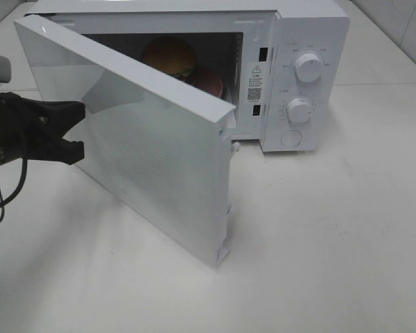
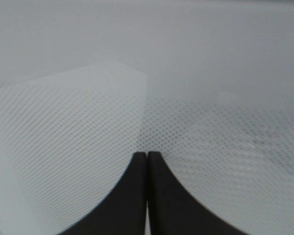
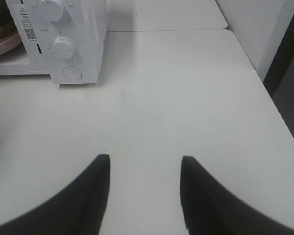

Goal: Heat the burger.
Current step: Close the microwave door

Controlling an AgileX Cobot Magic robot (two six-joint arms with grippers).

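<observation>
- Both fingers of your left gripper (image 1: 80, 132) are pressed together on nothing, tips right at the outer face of the open door (image 1: 145, 139); you cannot confirm contact.
- Past that door, rightward and deeper in, the burger (image 1: 170, 57) sits on the pink plate (image 1: 209, 82) inside the microwave (image 1: 312, 28).
- Bare table (image 1: 319, 229) lies under the door's free edge, so a push should shut it.
- Your right gripper (image 3: 144, 161) hangs spread and empty, well apart.
</observation>
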